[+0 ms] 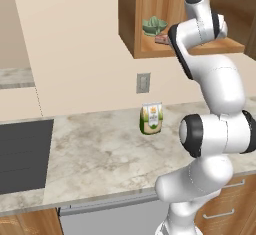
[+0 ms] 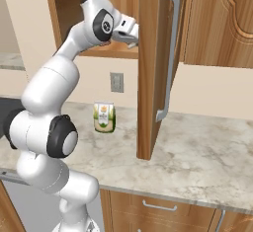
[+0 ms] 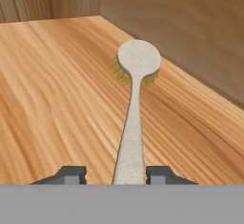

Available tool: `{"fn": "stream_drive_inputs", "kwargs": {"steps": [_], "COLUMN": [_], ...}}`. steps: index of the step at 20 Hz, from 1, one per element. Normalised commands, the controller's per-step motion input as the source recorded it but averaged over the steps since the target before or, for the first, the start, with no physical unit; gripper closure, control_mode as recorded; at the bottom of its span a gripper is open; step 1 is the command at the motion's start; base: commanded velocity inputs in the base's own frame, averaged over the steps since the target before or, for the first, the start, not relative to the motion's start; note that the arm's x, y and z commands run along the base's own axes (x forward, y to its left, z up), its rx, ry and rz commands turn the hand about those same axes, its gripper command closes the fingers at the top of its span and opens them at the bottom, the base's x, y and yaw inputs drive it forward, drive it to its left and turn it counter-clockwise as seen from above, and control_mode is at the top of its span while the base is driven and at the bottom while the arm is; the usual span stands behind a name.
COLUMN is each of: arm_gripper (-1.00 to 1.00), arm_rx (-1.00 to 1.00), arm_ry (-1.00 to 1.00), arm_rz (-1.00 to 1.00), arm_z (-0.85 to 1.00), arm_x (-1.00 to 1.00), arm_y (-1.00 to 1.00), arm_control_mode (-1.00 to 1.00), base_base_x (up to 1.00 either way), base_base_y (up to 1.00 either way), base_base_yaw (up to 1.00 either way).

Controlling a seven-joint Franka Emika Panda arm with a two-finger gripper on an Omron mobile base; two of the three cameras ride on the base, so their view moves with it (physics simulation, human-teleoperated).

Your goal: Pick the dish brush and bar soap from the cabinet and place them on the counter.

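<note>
In the hand view, the end effector [image 3: 115, 175] sat low over the wooden cabinet shelf [image 3: 52, 104], its two dark fingertips [image 3: 71, 174] standing on either side of the handle of the dish brush [image 3: 134, 108]. Small gaps still showed between the tips and the handle, so whether they had yet gripped it could not be told; they stood fairly narrow. The brush lay flat on the shelf, its thin cream handle running away from the fingers to the round head, with yellowish bristles showing under the head's rim, close to the cabinet's inner wall.

In the base views, the marbled desk [image 1: 100, 154] lay lowest and nearest, with a green-and-orange packet [image 1: 151, 118] standing upright near the back wall, below a wall outlet [image 1: 143, 82]. A dark cooktop [image 1: 22, 154] sat to the left. Above, the arm reached up into the open cabinet [image 1: 150, 9], whose door [image 2: 150, 68] with its long metal bar handle [image 2: 168, 53] stood swung outward. Inside, a green leafy item [image 1: 154, 26] rested on the shelf, and the bar soap [image 1: 162, 39] lay just in front of it, partly hidden by the arm.
</note>
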Motion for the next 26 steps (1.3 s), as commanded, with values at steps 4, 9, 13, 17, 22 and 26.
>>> {"fn": "stream_drive_inputs", "kwargs": {"steps": [4, 9, 13, 17, 22, 26], "arm_gripper": [1.00, 1.00, 1.00, 1.00, 1.00, 1.00], "arm_rx": [0.10, 0.08, 0.00, 0.08, 0.04, 0.00], "arm_ry": [-0.01, -0.07, -0.08, -0.02, 0.00, 0.00], "arm_rz": [-0.10, -0.11, -0.10, -0.11, -0.09, -0.08], "arm_z": [-0.31, -0.11, 0.33, 0.20, 0.03, 0.07], "arm_x": [-0.17, -0.12, -0.06, -0.14, -0.59, -0.87], "arm_y": [0.00, 0.10, 0.39, 0.12, 0.45, 0.62], "arm_control_mode": [-1.00, -1.00, -1.00, -1.00, -1.00, -1.00], "base_base_x": [0.00, 0.00, 0.00, 0.00, 0.00, 0.00], "base_base_y": [0.00, 0.00, 0.00, 0.00, 0.00, 0.00], "base_base_yaw": [0.00, 0.00, 0.00, 0.00, 0.00, 0.00]}}
